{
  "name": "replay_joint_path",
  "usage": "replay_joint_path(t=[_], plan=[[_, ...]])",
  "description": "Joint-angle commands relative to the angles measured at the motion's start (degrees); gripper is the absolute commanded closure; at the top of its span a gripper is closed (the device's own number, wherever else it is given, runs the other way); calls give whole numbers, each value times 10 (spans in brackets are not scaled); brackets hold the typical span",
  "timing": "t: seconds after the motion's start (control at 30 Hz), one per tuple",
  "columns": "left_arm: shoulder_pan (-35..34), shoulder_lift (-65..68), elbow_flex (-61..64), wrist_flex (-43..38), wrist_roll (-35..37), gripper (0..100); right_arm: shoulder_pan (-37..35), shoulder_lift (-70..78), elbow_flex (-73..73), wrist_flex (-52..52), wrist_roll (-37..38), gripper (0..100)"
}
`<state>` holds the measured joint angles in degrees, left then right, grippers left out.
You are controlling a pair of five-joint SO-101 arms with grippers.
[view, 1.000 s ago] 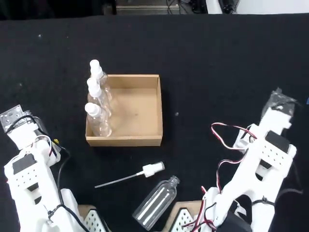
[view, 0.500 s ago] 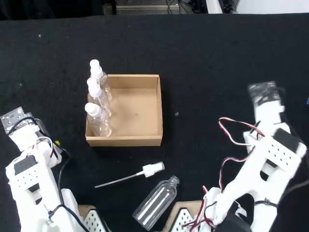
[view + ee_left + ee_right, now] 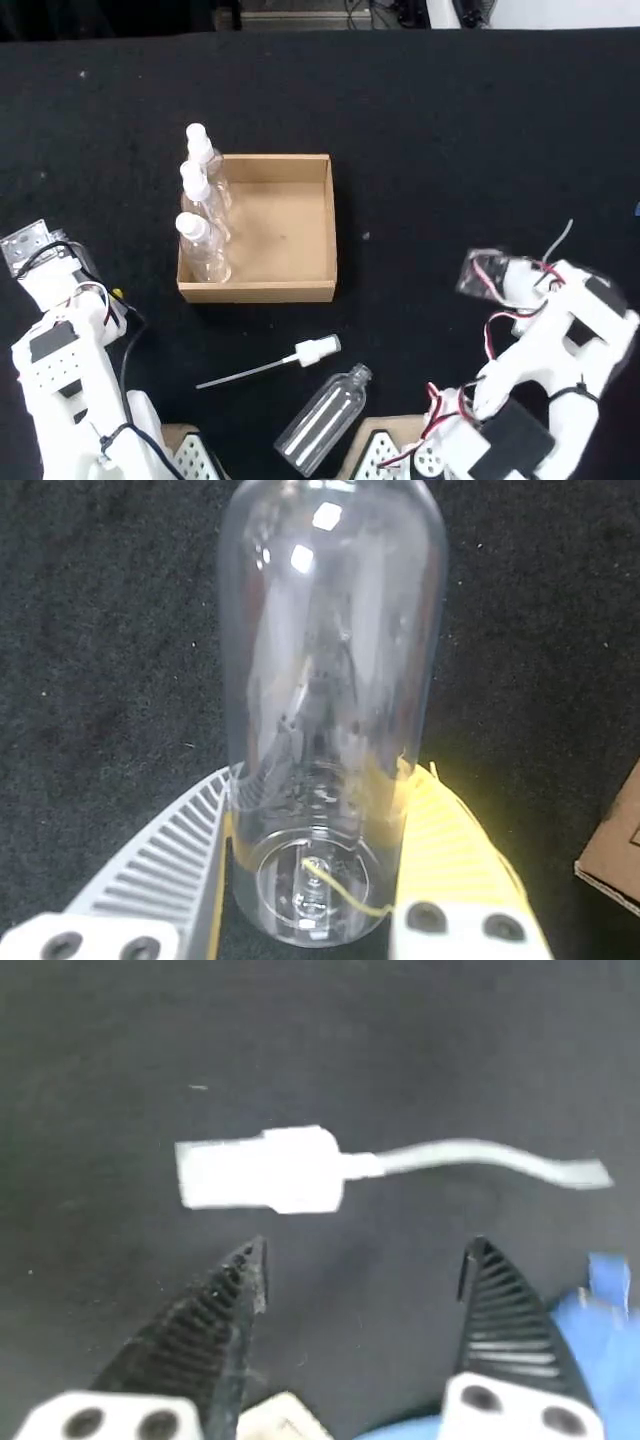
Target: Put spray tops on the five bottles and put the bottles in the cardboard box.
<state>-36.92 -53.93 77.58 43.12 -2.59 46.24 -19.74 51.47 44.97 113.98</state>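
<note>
The left gripper [image 3: 325, 780] is closed on a clear bottle [image 3: 330, 660]. A white ribbed finger [image 3: 170, 852] and a yellow finger [image 3: 450, 840] press its lower part from both sides, and its base is turned toward the wrist. The bottle reaches away from the fingers over the black cloth [image 3: 100, 630]. Its far end is cut off, so I cannot tell if it carries a top. On the yellow finger's side, near it, a corner of the box [image 3: 612, 855] is seen. The right gripper [image 3: 362, 1250] is open, with its two black fingers [image 3: 200, 1340] wide apart above the cloth and holding nothing. Just ahead of their tips lies a top [image 3: 265, 1170], across the opening and not touched. Its thin tube [image 3: 480, 1155] runs toward the side where a blue thing [image 3: 610, 1280] lies beside one finger. In the high view the box [image 3: 260, 291] stands between the two arms, nearer to the left arm [image 3: 65, 370] than to the right arm [image 3: 560, 340]. Three capped bottles [image 3: 205, 200] stand in a row inside it, along the wall on the left arm's side. On the arms' side of the box a loose top [image 3: 318, 349] lies on the cloth. Just beside it, closer to the arms, a loose bottle [image 3: 322, 418] lies on its side with an open neck.
</note>
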Motion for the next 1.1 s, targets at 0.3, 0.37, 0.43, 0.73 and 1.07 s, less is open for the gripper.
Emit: replay_joint_path(t=[0.3, 0.37, 0.43, 0.73, 1.07], plan=[[7, -14, -7, -13, 2, 970, -7, 18, 140, -194, 142, 719], [7, -14, -7, -12, 2, 970, -8, 14, 143, -205, 142, 719], [7, -14, -7, -12, 2, 970, -5, 14, 142, -207, 142, 720], [7, -14, -6, -13, 2, 970, -13, 14, 138, -206, -70, 909], [7, -14, -7, -11, 2, 970, -15, 19, -18, -85, -614, 912]])
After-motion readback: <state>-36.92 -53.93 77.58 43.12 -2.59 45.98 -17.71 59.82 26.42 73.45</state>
